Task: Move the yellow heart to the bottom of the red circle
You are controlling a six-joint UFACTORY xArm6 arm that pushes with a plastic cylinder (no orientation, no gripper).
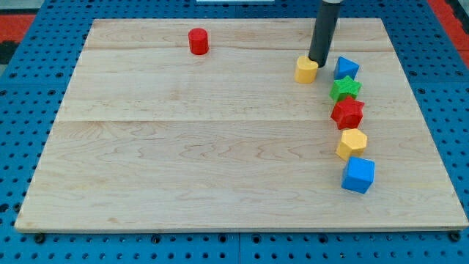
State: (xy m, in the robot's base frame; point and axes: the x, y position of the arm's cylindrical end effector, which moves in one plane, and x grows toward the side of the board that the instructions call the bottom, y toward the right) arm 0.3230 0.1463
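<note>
Contact looks made: my tip sits at the yellow heart's upper right edge, placed to shove it toward the view's left, where the red circle stands far off across the worktop. No jaws exist here; nothing is grasped.

My matt dark rod stands over a pale wooden board with visible grain. Smooth, plastic-looking blocks, among them a yellow heart and red circle, show a slight sheen.
</note>
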